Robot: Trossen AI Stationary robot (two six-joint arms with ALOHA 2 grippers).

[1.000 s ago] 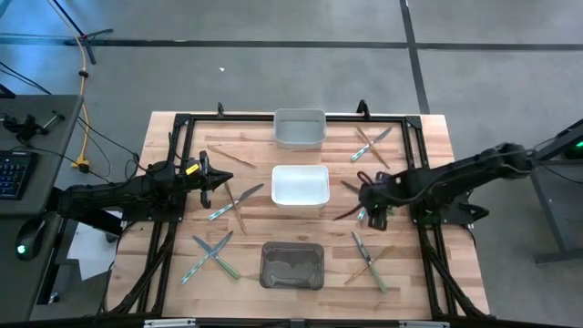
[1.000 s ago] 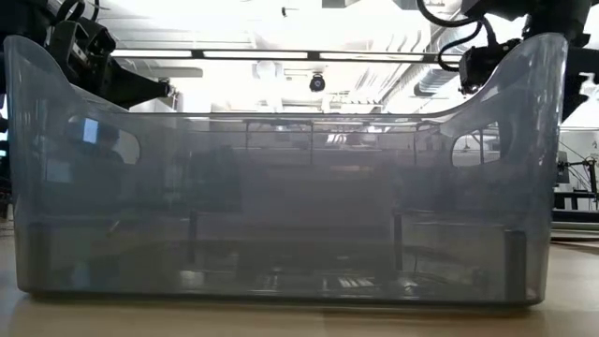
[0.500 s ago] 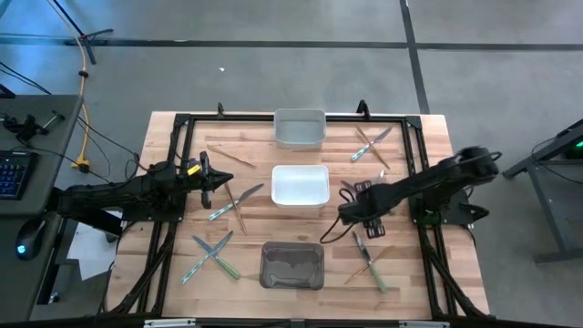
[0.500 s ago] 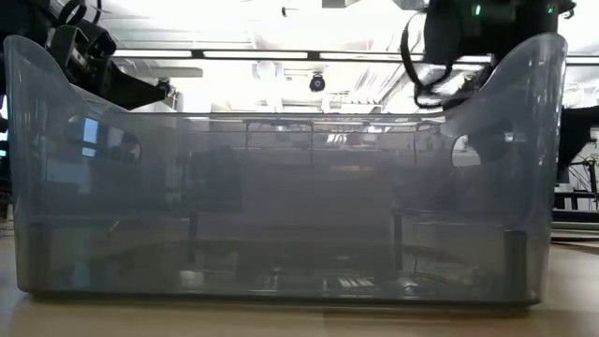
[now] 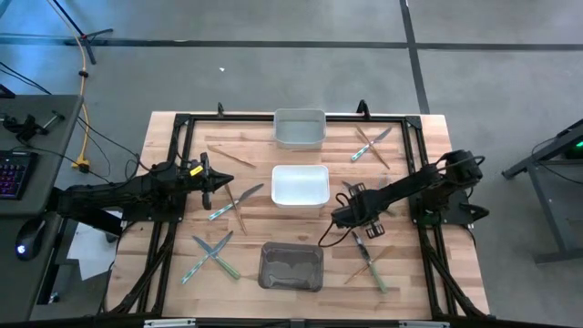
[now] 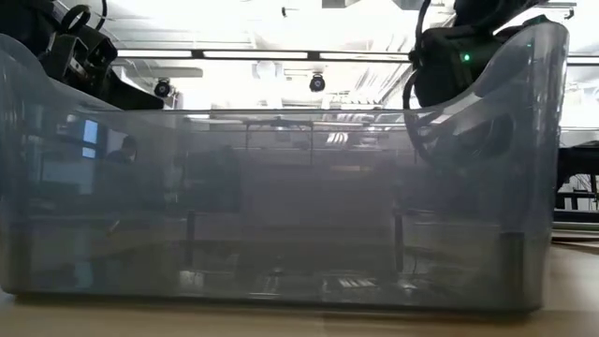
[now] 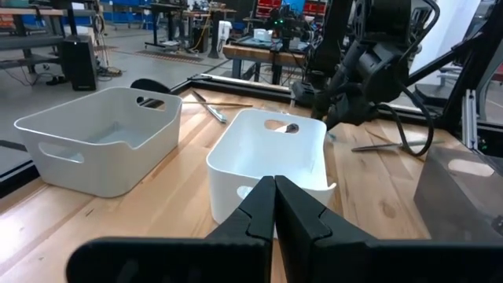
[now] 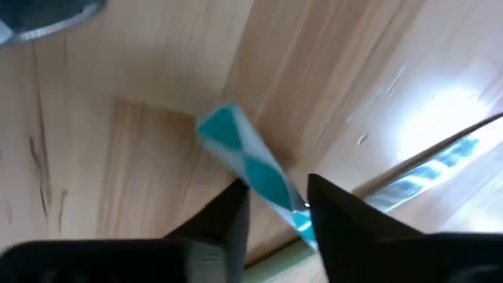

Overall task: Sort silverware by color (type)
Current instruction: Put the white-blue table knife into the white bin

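Note:
The silverware lies in small crossed groups on the wooden table: far right (image 5: 372, 144), left of centre (image 5: 235, 202), near left (image 5: 214, 255) and near right (image 5: 369, 261). My right gripper (image 5: 350, 217) points down between the white bin and the near-right group. In the right wrist view it (image 8: 277, 203) is open, with a light-blue handle (image 8: 247, 157) running slantwise between its fingers. A green handle (image 8: 275, 253) and a metal blade (image 8: 440, 161) lie beside that. My left gripper (image 5: 217, 179) is shut, holds nothing and hovers at the left. My right gripper comes from above with one finger (image 8: 224, 216) on each side of the light-blue handle (image 8: 271, 185), which lies flat on the table. Whether the fingers touch it, I cannot tell.
Three bins stand in a row down the table's middle: a grey one (image 5: 300, 128) far, a white one (image 5: 300, 185) in the centre and a dark see-through one (image 5: 291, 265) near. That last bin (image 6: 281, 234) fills the low view. A black frame (image 5: 182, 123) borders the table.
My right gripper has come down over the light-blue handle, rolling as it went. In the low view the dark bin has shifted a little.

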